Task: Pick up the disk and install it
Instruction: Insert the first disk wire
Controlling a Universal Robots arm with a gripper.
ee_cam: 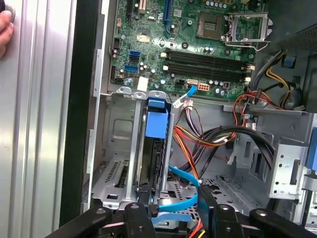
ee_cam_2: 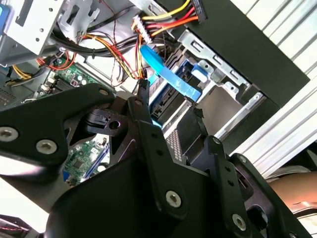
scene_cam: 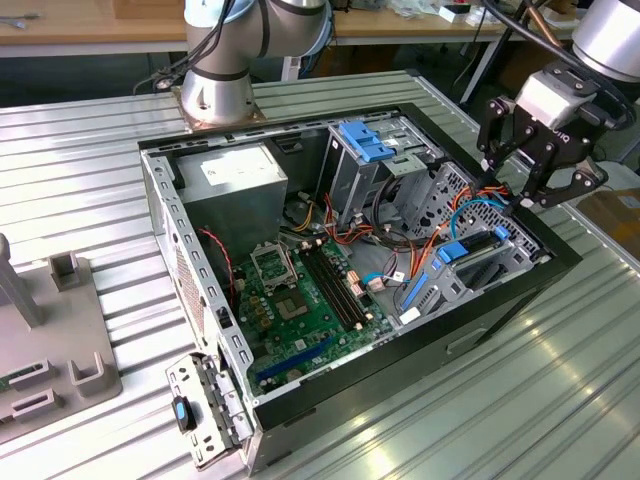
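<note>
An open computer case (scene_cam: 185, 250) lies on the ribbed table (scene_cam: 80, 180), with its motherboard (scene_cam: 300, 300) toward the exterior view's left. Further right, the drive bay (ee_cam: 116, 148) holds the disk (ee_cam: 157, 158), which stands on edge between metal walls. Its long axis runs from the motherboard toward the case's outer wall, blue end facing the motherboard, dark grey body behind. The gripper (ee_cam: 174, 198) hovers above, fingers spread, holding nothing.
</note>
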